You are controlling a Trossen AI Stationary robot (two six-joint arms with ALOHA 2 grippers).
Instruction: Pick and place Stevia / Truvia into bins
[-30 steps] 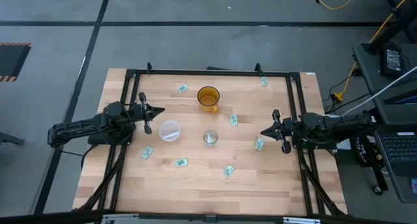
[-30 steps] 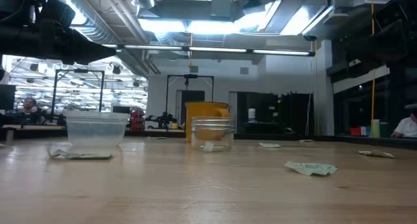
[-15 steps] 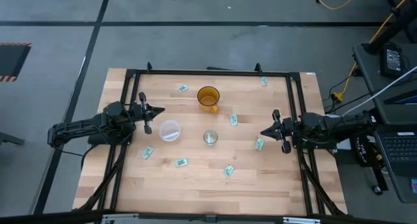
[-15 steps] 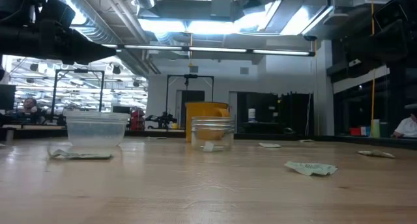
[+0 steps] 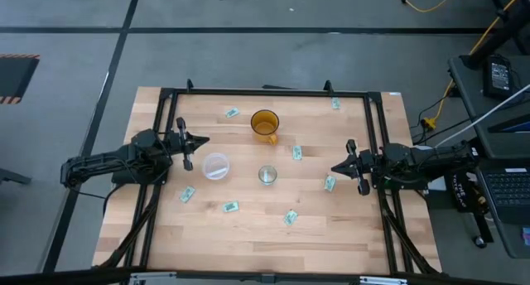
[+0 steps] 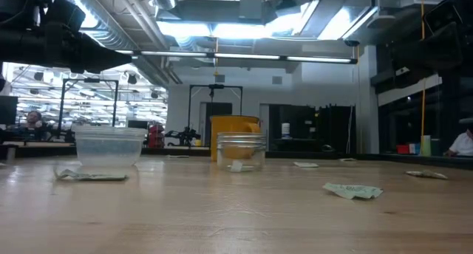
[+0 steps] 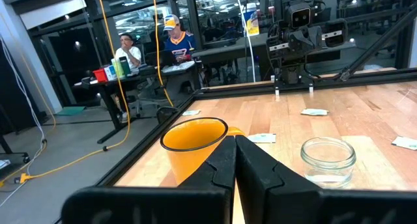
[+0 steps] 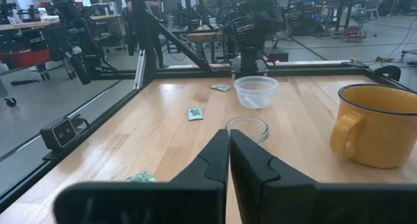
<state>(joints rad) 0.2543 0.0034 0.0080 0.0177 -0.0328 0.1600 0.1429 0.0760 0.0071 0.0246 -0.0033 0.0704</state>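
Along the table's near half lay three Stevia sachets (image 5: 230,207), (image 5: 290,218), (image 5: 187,194), with a fourth (image 5: 330,183) just beside the right gripper (image 5: 336,168). Mid-table stood the clear cup (image 5: 215,166) and the smaller grey cup (image 5: 267,175), apart, flanked by the left gripper (image 5: 201,139) and the right one, both with jaws pressed together, holding nothing. Farther back stood the amber mug (image 5: 265,125), more sachets (image 5: 232,113), (image 5: 296,152), (image 5: 335,103) around it.

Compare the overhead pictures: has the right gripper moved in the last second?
No. In the high view the right gripper sits at the same spot, shut, just right of the sachet near the table's right side, exactly as before.
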